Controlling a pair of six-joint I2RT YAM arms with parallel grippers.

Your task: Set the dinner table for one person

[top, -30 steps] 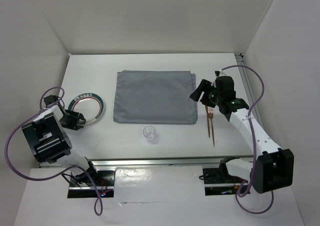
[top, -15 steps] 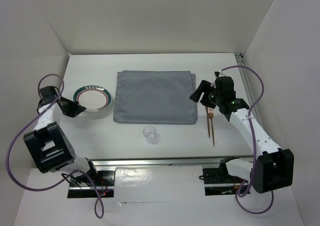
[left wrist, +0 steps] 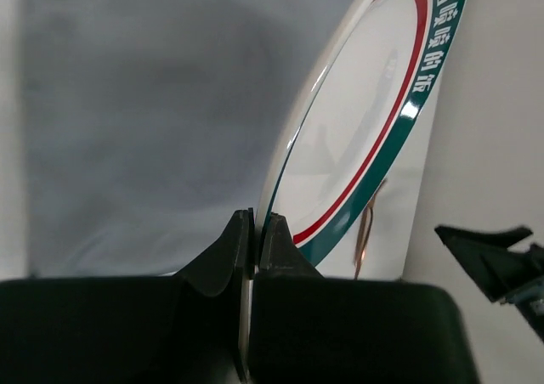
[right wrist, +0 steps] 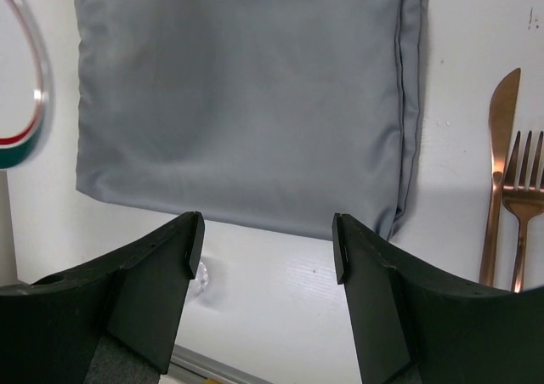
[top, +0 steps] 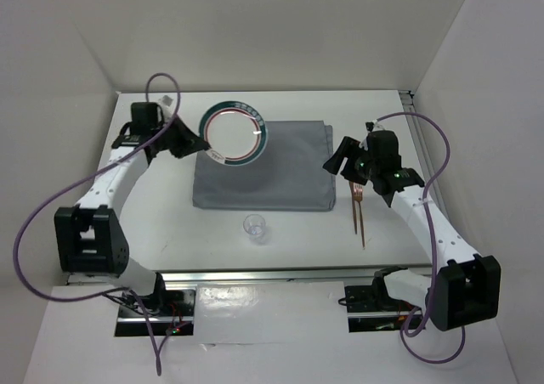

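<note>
Okay, my left gripper (top: 189, 139) is pinching the rim of the plate (top: 235, 132), jaws pressed tight on its edge in the left wrist view (left wrist: 255, 231). The plate (left wrist: 365, 121), white with a green and red band, is held over the far-left corner of the grey mat (top: 262, 165). I can't tell whether its rim touches the cloth. The mat lies flat mid-way across the dinner table (top: 153, 223), nearer the far edge. My right gripper (top: 336, 158) hovers at the mat's right edge with its fingers spread and nothing between them; the right wrist view (right wrist: 268, 248) shows only mat and table in the gap. A copper knife (right wrist: 497, 172) and fork (right wrist: 523, 206) lie side by side on the table just beside the mat's right edge, the knife closer to the mat. A clear cup (top: 255, 228) stands upright between the mat's near edge and the table's near edge.
</note>
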